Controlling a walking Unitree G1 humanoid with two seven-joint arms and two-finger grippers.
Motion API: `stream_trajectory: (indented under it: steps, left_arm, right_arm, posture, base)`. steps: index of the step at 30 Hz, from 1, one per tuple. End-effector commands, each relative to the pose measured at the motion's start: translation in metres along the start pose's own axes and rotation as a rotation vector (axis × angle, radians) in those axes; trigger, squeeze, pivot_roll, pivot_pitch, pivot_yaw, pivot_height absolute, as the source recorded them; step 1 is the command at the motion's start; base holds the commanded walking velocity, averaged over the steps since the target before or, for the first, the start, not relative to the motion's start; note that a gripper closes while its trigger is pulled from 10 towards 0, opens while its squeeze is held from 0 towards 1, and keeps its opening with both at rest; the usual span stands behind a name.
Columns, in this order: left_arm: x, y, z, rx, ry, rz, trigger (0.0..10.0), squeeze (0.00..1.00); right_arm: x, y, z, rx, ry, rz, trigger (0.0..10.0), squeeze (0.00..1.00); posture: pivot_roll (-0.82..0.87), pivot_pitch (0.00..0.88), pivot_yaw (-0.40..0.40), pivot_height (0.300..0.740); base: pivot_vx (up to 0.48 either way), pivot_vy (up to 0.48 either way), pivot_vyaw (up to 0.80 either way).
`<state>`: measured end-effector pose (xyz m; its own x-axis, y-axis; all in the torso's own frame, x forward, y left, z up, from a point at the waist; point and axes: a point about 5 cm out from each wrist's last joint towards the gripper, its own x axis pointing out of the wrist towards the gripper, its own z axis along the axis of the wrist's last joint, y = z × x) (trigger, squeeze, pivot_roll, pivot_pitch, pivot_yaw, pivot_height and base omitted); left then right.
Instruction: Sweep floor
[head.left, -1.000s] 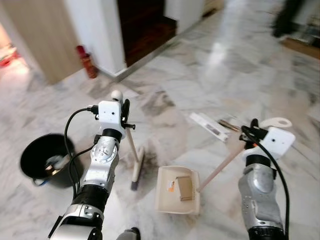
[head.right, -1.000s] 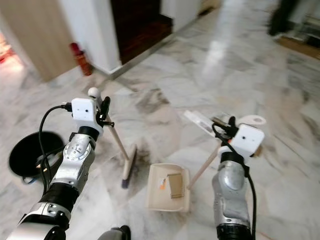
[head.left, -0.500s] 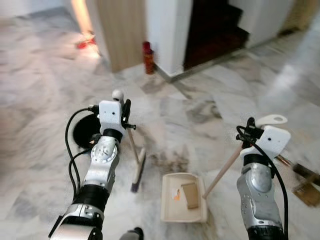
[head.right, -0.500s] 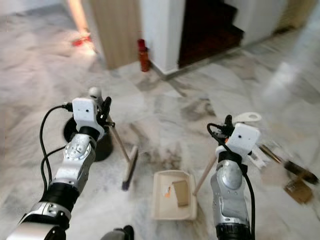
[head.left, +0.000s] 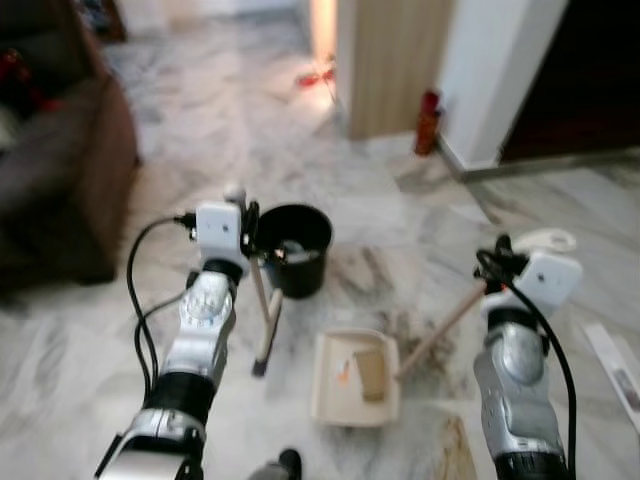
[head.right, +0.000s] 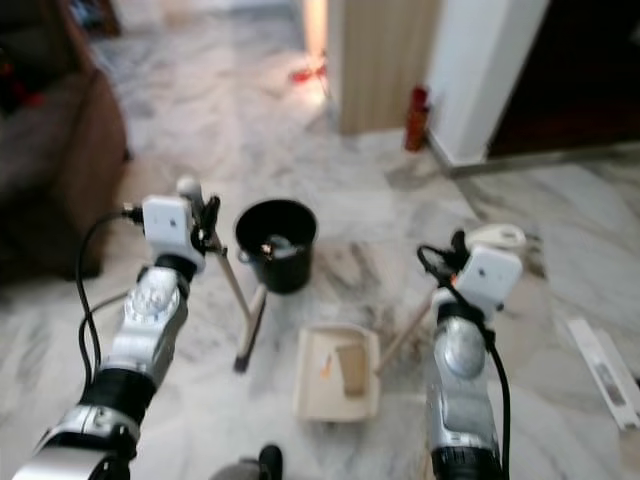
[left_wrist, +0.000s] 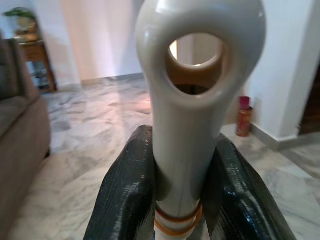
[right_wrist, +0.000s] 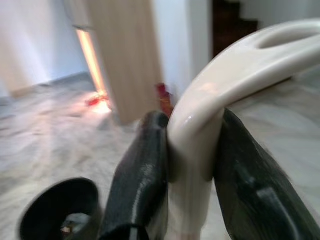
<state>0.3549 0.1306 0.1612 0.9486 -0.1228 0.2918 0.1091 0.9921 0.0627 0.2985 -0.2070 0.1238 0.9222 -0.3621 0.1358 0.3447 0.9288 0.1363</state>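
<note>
On marble floor (head.left: 90, 330), broom (head.left: 262, 310), dustpan (head.left: 352, 380), black bucket (head.left: 294, 248)

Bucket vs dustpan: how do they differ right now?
The bucket is black, round and deep; the dustpan is cream, flat and shallow. The bucket stands free ahead of the left gripper; the dustpan hangs on a long handle shut in the right gripper. The bucket holds pale rubbish; the dustpan holds brown and orange scraps. Both sit on the marble floor.
</note>
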Motion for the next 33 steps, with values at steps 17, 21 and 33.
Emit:
stream_trajectory:
  steps: [17, 21, 33]
  left_arm:
    - [-0.013, 0.025, 0.007, 0.065, -0.032, 0.030, 10.0, 0.00]
    - [-0.016, 0.033, 0.006, 0.085, -0.018, 0.044, 10.0, 0.00]
    - [-0.028, 0.037, 0.001, 0.106, 0.015, 0.041, 10.0, 0.00]
  right_arm:
    - [0.011, 0.000, 0.014, 0.191, -0.008, -0.080, 10.0, 0.00]
    - [0.013, -0.003, 0.017, 0.264, -0.001, -0.118, 10.0, 0.00]
    - [0.022, -0.020, 0.031, 0.524, -0.008, -0.275, 10.0, 0.00]
  posture:
    - [0.08, 0.124, -0.023, 0.740]
    - [0.08, 0.129, -0.023, 0.740]
    - [0.09, 0.132, -0.018, 0.740]
  base:
    - [0.000, 0.000, 0.04]
    - [0.000, 0.000, 0.00]
    - [0.000, 0.000, 0.00]
